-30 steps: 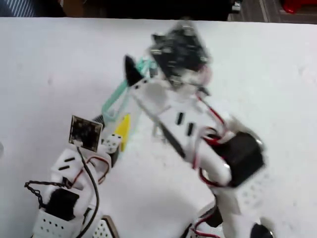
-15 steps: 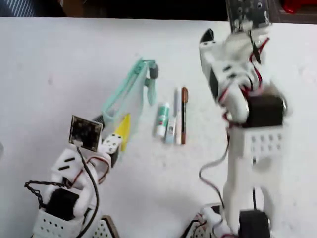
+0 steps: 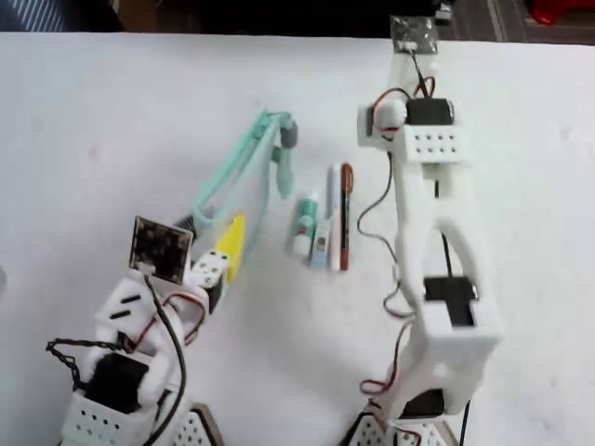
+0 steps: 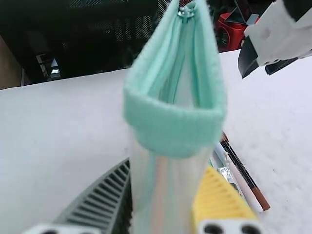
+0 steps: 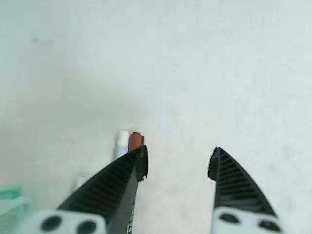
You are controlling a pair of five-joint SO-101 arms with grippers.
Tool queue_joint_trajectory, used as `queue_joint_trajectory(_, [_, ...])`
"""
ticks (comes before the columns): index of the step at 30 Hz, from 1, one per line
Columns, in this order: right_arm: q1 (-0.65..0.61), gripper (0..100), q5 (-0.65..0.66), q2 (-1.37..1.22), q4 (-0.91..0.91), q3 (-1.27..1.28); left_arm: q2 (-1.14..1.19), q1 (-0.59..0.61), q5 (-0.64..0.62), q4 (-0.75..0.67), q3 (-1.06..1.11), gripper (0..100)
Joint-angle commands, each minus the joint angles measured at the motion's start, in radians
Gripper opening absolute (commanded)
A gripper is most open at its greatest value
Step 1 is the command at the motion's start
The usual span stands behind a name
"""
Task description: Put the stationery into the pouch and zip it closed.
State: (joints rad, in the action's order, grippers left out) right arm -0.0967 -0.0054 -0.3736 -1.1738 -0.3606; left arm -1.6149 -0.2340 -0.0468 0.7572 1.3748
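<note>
The mint-green pouch (image 3: pixel 240 177) lies at an angle on the white table, its mouth open (image 4: pixel 173 97) and the zip pull at the far end. My left gripper (image 3: pixel 216 249) is shut on the pouch's near end, which sits between its grey and yellow fingers (image 4: pixel 163 209). Right of the pouch, side by side, lie a glue stick (image 3: pixel 303 223), a white pen (image 3: pixel 332 204) and a brown pen (image 3: pixel 346 218). My right gripper (image 5: pixel 178 163) hangs open and empty over bare table just past the pens' far tips (image 5: pixel 137 140). It also appears raised beyond the pouch (image 4: pixel 263 66).
The right arm (image 3: pixel 437 242) stretches along the table to the right of the pens, from the near edge to the far side. The table's far edge (image 3: pixel 186 35) runs along the back. Bare white table lies left of the pouch and right of the arm.
The right arm, which was over the pouch and the stationery, has swung right and stretched toward the far edge, uncovering the pens. The left arm and pouch have stayed still.
</note>
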Motion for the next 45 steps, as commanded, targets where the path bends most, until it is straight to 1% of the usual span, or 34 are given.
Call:
queue_joint_trajectory(1, [0.007, 19.4, -0.005, -0.102, 0.022, -0.097, -0.005, 0.007, -0.008, 0.006, 0.003, 15])
queue_joint_trajectory(7, [0.001, 19.4, -0.002, -0.183, -0.047, -0.213, -0.005, 0.007, -0.008, 0.006, 0.000, 15])
queue_joint_trajectory(13, [-0.004, 19.4, -0.002, -0.249, -0.044, -0.222, -0.005, 0.007, -0.008, 0.008, 0.002, 15])
queue_joint_trajectory(18, [-0.035, 19.4, -0.002, -0.303, -0.045, -0.221, -0.005, 0.007, -0.008, 0.008, 0.003, 15])
queue_joint_trajectory(24, [-0.097, 19.4, -0.002, -0.292, -0.050, -0.221, -0.005, 0.007, -0.008, 0.008, 0.005, 15])
queue_joint_trajectory(32, [-0.102, 19.4, -0.002, -0.377, 0.031, -0.222, -0.005, 0.007, -0.008, 0.008, 0.005, 15])
queue_joint_trajectory(41, [-0.093, 19.3, -0.002, -0.401, 0.041, -0.224, -0.005, 0.007, -0.008, 0.008, 0.005, 15])
queue_joint_trajectory(43, [-0.093, 17.5, -0.002, -0.409, 0.031, -0.221, -0.005, 0.007, -0.008, 0.008, 0.005, 15])
queue_joint_trajectory(45, [-0.096, 13.2, -0.002, -0.433, 0.019, -0.232, -0.005, 0.007, -0.008, 0.008, 0.005, 15])
